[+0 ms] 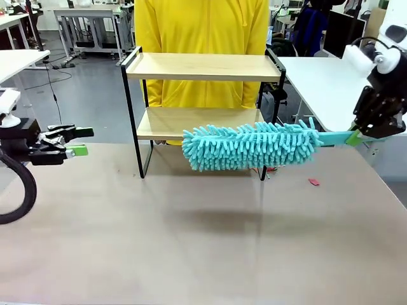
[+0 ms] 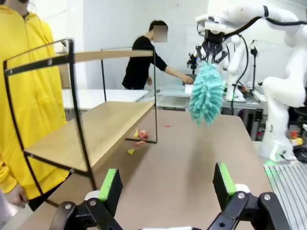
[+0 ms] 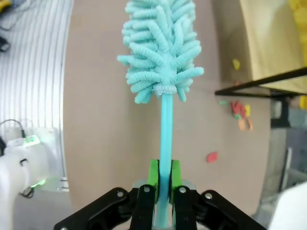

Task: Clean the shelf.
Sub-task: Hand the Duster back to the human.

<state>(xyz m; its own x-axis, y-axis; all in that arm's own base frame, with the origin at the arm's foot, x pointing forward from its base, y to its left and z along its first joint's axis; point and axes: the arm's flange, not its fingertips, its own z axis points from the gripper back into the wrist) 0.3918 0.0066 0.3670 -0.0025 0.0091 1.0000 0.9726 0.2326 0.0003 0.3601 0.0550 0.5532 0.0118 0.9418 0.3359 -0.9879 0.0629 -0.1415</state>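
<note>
Green-padded left pincer [image 1: 79, 141] hovers with its fingers apart over the desk's [image 1: 191, 241] left edge. At the far middle stands the shelf [image 1: 203, 67]. Before it hangs a turquoise duster [image 1: 251, 146], its handle clamped in the right pincer [image 1: 356, 136].

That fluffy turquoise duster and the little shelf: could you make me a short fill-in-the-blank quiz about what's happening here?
1. The right fingers are shut on the duster's ____.
2. The left fingers stand ____ and hold nothing.
3. The shelf has ____ wooden boards.
4. Small colourful scraps lie on the ____ near the shelf's foot.

Missing words: handle; open; two; table
</note>
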